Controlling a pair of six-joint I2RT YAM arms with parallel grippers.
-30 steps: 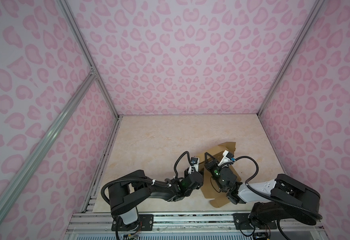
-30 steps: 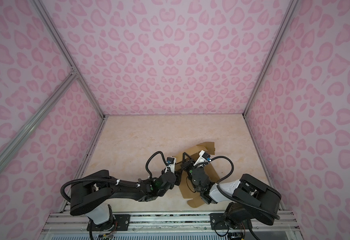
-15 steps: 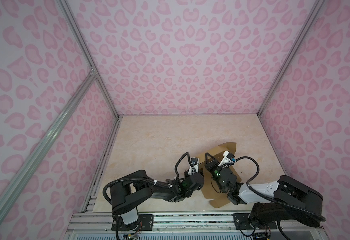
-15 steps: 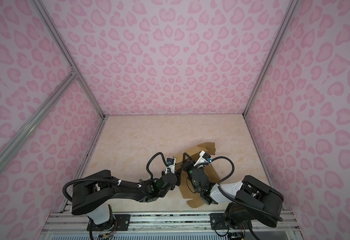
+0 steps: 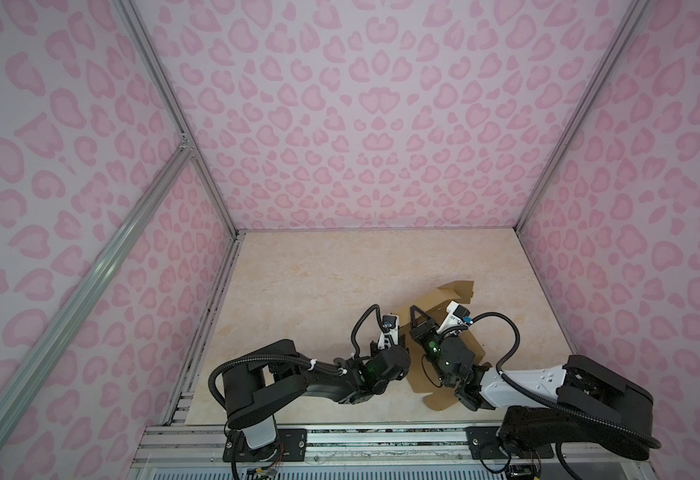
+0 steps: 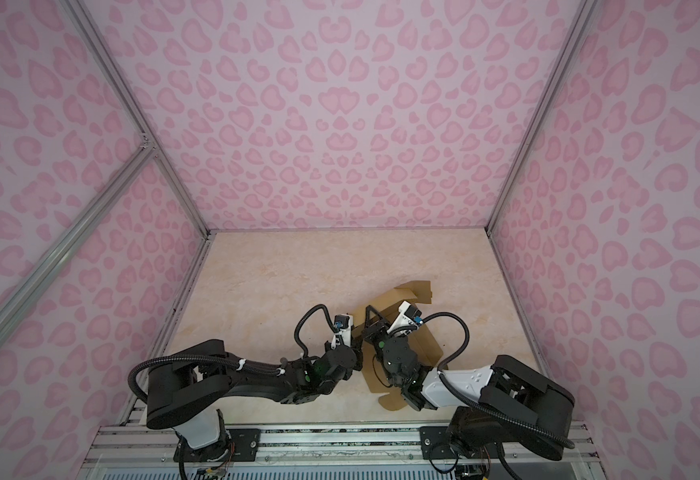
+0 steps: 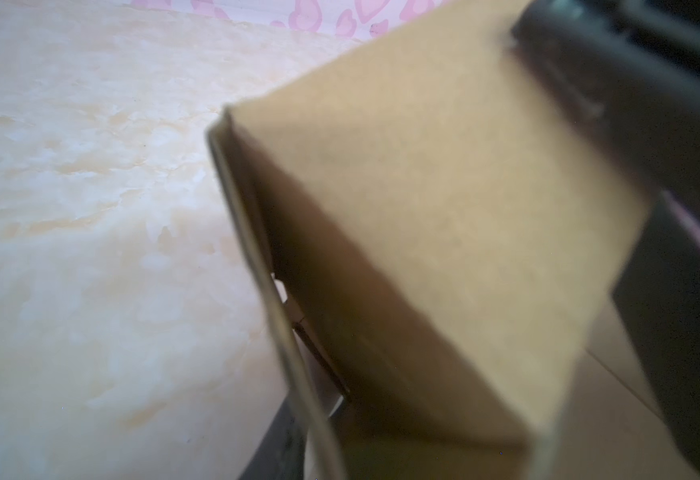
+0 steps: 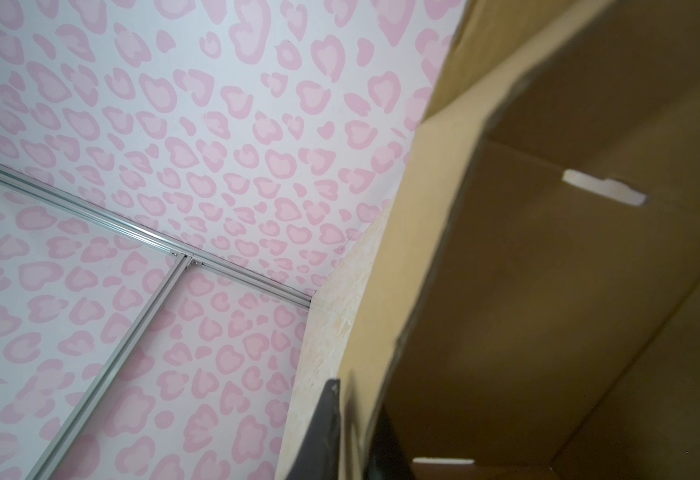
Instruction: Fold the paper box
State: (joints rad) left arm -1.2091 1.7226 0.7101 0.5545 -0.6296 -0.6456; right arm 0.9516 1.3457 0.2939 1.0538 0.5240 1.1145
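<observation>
Both arms work the half-folded paper box (image 5: 435, 303) at the tabletop's (image 5: 319, 282) five o'clock, the right tool (image 8: 352, 432) clamped on a raised flap, the left tool's (image 5: 398, 338) state unreadable, and success likely rests on creasing squarely along the scores.

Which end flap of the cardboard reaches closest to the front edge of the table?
The notched flap beside the right arm; the opposite flap lies much farther back.
</observation>
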